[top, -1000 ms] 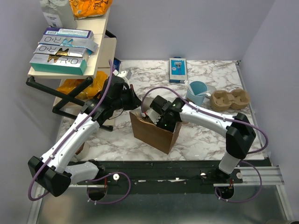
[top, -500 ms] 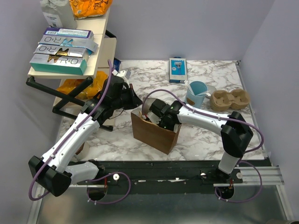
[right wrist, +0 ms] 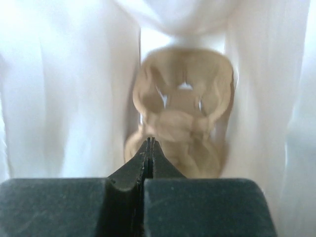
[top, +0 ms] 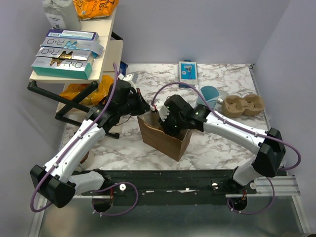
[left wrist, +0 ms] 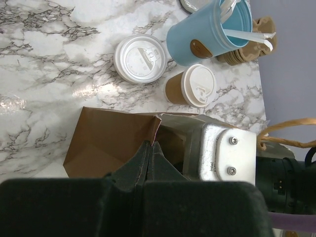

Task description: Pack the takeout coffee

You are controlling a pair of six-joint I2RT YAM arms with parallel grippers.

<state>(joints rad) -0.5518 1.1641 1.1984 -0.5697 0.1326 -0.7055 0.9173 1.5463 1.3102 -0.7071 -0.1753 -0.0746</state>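
The takeout coffee (left wrist: 190, 87), a tan paper cup with a white lid, stands on the marble beyond the brown paper bag (left wrist: 108, 140). A second white lid (left wrist: 139, 58) shows from above beside it; what is under it is hidden. My left gripper (left wrist: 150, 145) is shut on the bag's top edge (top: 146, 116). My right gripper (right wrist: 150, 142) is shut, holds nothing, and reaches down inside the bag (top: 165, 138), so its fingertips are hidden from above. Below it lies a blurred tan pulp shape (right wrist: 185, 106) between white walls.
A light-blue mug (top: 210, 93) and a brown pulp cup carrier (top: 243, 105) stand at the right rear. A blue packet (top: 188, 74) lies at the back. A wooden rack (top: 74, 74) with boxes stands at the left. The right arm hides the cups from above.
The right arm's elbow has swung out to the right and its wrist has shifted slightly back inside the bag. The left arm still holds the bag's edge in place.
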